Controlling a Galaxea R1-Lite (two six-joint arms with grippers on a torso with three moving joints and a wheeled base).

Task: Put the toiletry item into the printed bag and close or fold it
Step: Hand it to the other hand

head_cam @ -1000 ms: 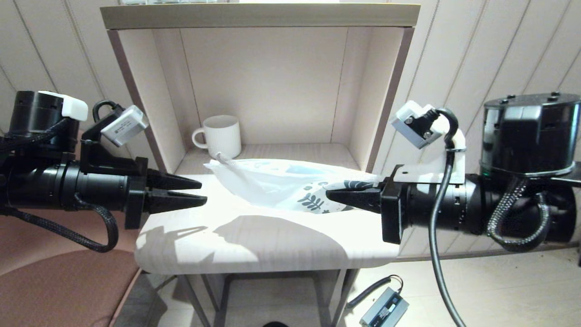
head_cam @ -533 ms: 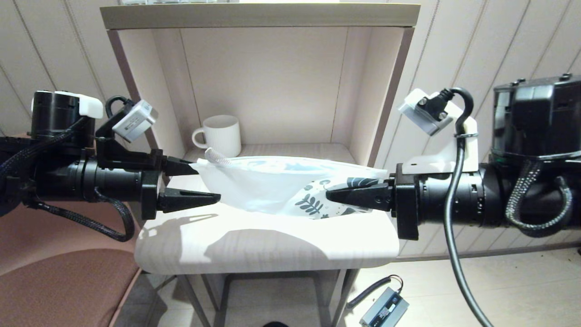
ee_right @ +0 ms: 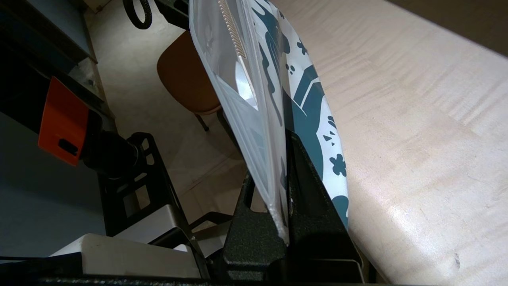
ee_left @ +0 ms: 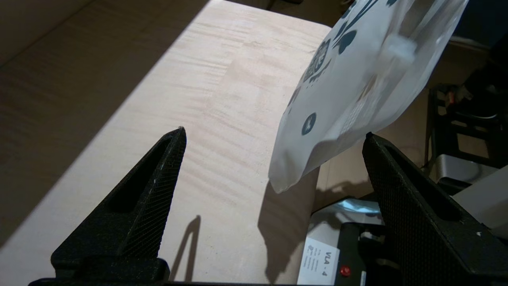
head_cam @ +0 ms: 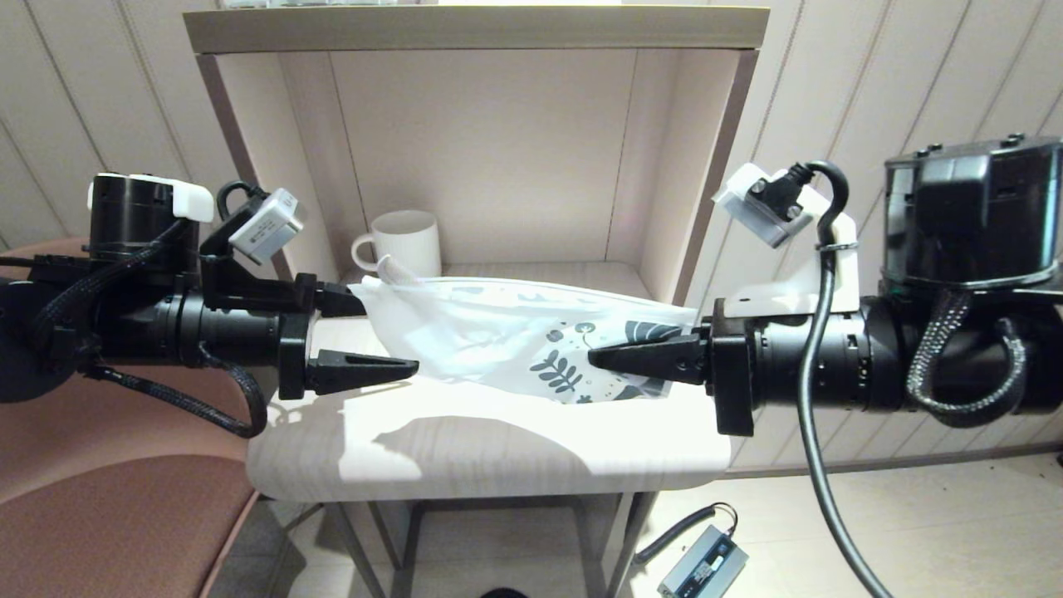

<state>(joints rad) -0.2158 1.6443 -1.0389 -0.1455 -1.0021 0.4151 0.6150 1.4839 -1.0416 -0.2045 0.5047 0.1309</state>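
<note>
Right gripper (head_cam: 602, 359) pinches printed end of printed bag (head_cam: 498, 336), fingers squeezed tight on bag edge, holds it up above table (head_cam: 465, 448)
Bag hangs stretched toward left side, other corner in air
Left gripper (head_cam: 386, 332) at that corner, fingers wide apart, one on each side of bag corner, not squeezing it
Comb (ee_right: 234, 29) inside bag, teeth show through thin plastic
White mug (head_cam: 403, 245) stands on shelf behind bag, near bag's left corner
Brown chair (head_cam: 116, 515) beside table
</note>
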